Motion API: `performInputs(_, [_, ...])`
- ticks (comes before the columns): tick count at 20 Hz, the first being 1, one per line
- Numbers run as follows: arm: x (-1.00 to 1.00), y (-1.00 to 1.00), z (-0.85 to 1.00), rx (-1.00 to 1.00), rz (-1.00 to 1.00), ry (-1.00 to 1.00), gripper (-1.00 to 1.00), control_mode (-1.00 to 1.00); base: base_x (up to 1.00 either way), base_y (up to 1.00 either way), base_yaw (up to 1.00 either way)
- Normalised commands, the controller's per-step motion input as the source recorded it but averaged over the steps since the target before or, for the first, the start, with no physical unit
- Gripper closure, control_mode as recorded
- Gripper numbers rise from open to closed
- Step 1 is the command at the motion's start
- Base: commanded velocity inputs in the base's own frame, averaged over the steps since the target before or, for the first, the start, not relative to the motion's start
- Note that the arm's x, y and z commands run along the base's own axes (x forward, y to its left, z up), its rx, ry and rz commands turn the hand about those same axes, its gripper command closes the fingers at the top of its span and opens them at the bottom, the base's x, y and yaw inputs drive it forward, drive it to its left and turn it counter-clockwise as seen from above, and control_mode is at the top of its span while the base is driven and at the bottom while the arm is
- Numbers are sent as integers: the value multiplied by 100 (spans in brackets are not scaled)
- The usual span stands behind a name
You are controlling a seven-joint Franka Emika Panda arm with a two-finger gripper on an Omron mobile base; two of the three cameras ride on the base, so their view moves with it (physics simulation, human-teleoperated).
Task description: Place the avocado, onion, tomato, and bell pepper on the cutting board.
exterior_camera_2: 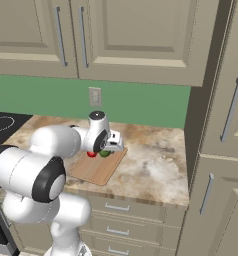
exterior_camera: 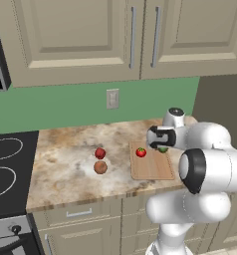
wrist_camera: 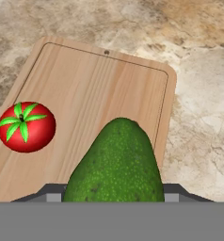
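My gripper (wrist_camera: 115, 197) is shut on the dark-green avocado (wrist_camera: 115, 164), which stands between the two fingers over the light-wood cutting board (wrist_camera: 100, 84). The bright-red tomato (wrist_camera: 26, 126) with its green top lies on the board, apart from the avocado. In the left base view the hand covers most of the avocado (exterior_camera: 163, 149), with the tomato (exterior_camera: 141, 152) beside it on the board (exterior_camera: 150, 172). Left of the board on the counter lie the deep-red bell pepper (exterior_camera: 100, 153) and, nearer the front, the brown onion (exterior_camera: 100, 167). From the right base view the avocado (exterior_camera_2: 104, 153) and tomato (exterior_camera_2: 91, 154) peek out under the gripper (exterior_camera_2: 108, 148).
A black stove (exterior_camera: 6, 164) borders the counter on the left. Wall cabinets (exterior_camera: 90, 35) hang above, and a tall cabinet (exterior_camera_2: 216, 125) closes the counter on the right. An outlet (exterior_camera: 112, 98) sits on the green backsplash. Bare counter (exterior_camera_2: 156, 160) lies right of the board.
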Motion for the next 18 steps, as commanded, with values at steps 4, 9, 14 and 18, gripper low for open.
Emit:
performInputs(4, [8,0,-21,0,0,0,100,-100,0,0,0])
performInputs(9, [15,0,-20,0,0,2,100,-100,0,0,0])
performInputs(14, [12,0,-16,0,0,1,100,-100,0,0,0])
performInputs(18, [10,0,-15,0,0,0,100,-100,0,0,0])
